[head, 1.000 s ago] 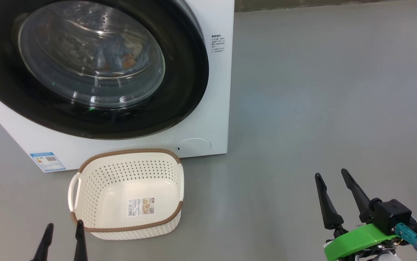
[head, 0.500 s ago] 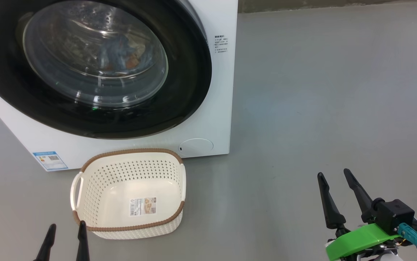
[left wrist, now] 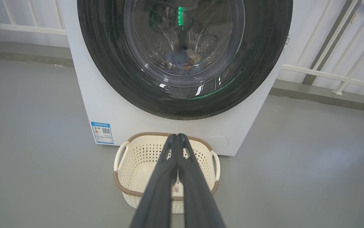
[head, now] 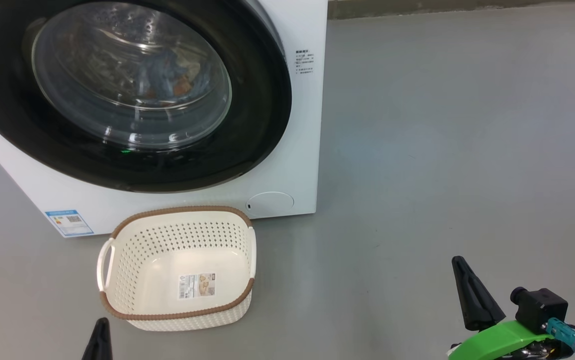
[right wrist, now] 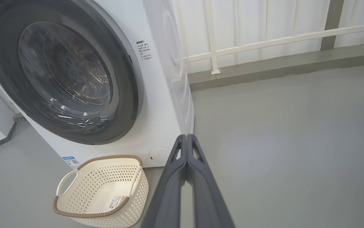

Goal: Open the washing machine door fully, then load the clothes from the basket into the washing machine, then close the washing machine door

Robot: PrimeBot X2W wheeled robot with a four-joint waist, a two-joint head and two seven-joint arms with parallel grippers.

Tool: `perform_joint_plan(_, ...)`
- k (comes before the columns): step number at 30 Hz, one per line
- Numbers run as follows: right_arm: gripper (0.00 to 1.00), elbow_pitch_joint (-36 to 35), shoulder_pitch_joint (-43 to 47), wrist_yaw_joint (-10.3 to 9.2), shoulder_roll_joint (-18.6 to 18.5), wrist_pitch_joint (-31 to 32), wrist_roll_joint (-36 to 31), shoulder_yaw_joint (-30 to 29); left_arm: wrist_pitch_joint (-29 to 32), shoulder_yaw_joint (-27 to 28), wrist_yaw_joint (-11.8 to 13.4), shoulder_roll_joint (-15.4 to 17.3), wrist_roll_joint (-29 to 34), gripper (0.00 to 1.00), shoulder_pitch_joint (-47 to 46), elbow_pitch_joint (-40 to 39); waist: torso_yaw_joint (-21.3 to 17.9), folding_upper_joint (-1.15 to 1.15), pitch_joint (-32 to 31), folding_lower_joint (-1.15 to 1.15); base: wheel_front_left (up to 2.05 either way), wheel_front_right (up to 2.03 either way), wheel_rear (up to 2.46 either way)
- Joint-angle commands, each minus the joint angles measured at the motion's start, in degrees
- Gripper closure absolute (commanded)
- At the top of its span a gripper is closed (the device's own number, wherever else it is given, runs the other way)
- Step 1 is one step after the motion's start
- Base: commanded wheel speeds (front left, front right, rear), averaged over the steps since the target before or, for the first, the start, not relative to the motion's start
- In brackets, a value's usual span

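Both hands have just snapped shut: the left hand (left wrist: 177, 136) and the right hand (right wrist: 186, 136) are each pinched closed on nothing, where they stood spread a moment ago. That reads as the job being finished. The washing machine door (head: 132, 95) lies flush on the washing machine (head: 300, 150), apparently latched, though the catch is hidden. The clothes (head: 167, 75) sit behind its glass. The basket (head: 177, 316) stands empty on the floor just before the machine. Both arms hang low, well apart from the door, aimed toward the machine.
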Motion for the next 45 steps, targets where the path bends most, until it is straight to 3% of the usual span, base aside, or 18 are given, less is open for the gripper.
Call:
perform_joint_plan(1, 1.00, -1.50, -1.12, -0.01, -0.10, 0.46, 1.85, -0.42, 0.40, 0.37, -0.01, 0.58, -1.84, 1.00, -0.78, -1.01, -0.02, 0.00, 0.01, 0.02, 0.00, 0.00, 0.00)
perform_joint_plan(45, 1.00, -1.20, -1.83, -0.06, -0.08, 7.72, 30.00, -2.21, 7.51, 1.33, -0.07, 1.12, -30.16, 1.00, -4.96, 0.22, -0.56, 0.00, -0.23, -0.05, 0.00, 0.00, 0.00)
